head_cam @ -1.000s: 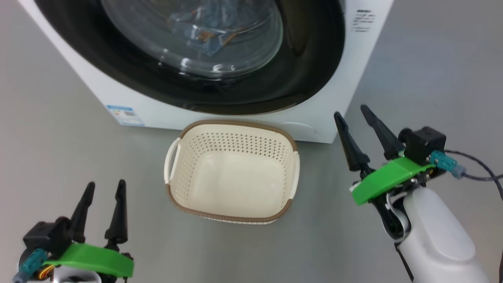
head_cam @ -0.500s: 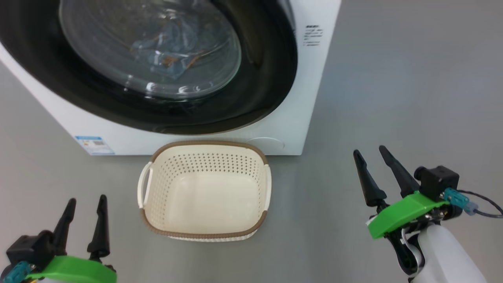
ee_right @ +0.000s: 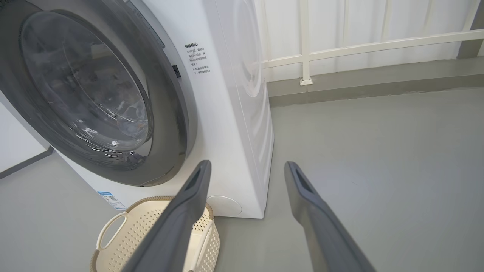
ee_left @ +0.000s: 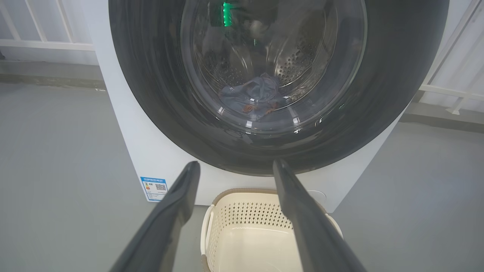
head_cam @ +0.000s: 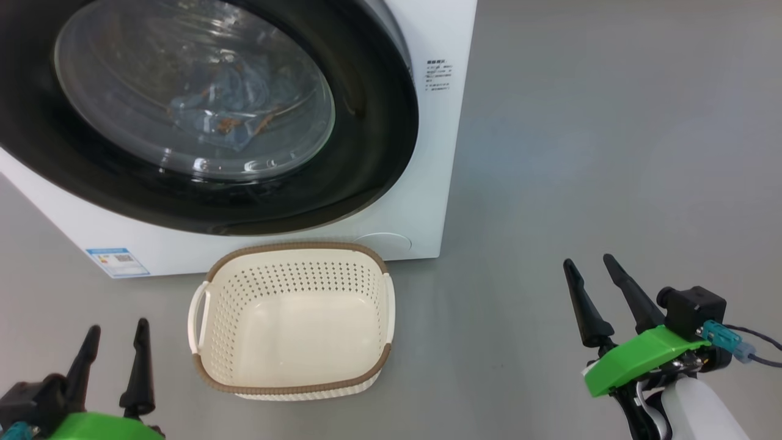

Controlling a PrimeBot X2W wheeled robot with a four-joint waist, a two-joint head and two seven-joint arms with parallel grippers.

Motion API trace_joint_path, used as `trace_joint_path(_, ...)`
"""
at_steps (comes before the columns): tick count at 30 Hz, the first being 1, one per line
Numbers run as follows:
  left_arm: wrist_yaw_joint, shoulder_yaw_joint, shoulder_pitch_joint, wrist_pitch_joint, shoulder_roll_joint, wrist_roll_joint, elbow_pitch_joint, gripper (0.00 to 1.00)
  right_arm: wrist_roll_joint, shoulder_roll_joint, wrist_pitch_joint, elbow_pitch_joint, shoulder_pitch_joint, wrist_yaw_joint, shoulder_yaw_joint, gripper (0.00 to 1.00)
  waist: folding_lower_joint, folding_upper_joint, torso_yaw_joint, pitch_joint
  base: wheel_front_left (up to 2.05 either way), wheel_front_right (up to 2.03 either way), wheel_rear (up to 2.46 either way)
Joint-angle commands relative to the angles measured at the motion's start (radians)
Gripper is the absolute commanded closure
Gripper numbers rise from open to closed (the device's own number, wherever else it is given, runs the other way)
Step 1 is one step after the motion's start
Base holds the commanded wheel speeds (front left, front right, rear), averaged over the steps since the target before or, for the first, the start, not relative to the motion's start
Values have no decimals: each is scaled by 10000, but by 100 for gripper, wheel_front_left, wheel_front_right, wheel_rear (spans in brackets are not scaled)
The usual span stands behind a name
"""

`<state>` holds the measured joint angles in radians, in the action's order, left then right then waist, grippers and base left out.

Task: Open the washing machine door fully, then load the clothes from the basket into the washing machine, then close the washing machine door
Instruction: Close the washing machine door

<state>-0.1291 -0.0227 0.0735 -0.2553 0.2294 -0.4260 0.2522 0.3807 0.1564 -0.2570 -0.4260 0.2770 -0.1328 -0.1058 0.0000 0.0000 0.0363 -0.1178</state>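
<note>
The left tool (head_cam: 117, 330) sits low at the near left, spread wide apart and holding nothing. The right tool (head_cam: 588, 263) is at the near right, spread wide too, with nothing in it. Between them and a bit farther off, the basket (head_cam: 293, 284) stands on the grey floor (head_cam: 580, 153), just in front of the washer (head_cam: 427, 183). Behind it, the round black door (head_cam: 366, 153) is shut flat on the washer. The blue clothes (head_cam: 226, 110) lie inside the washer, seen through the door.

One washing machine (head_cam: 431, 183), one basket (head_cam: 293, 247), one clothes bundle (head_cam: 235, 113).
</note>
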Motion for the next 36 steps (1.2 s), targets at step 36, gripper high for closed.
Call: trace_joint_path(36, -16, 750, -671, -65, 326, 325, -85, 0, -85, 137, -48, 687, -1203, 21, 278, 0, 0, 0, 383, 545, 0, 0, 0)
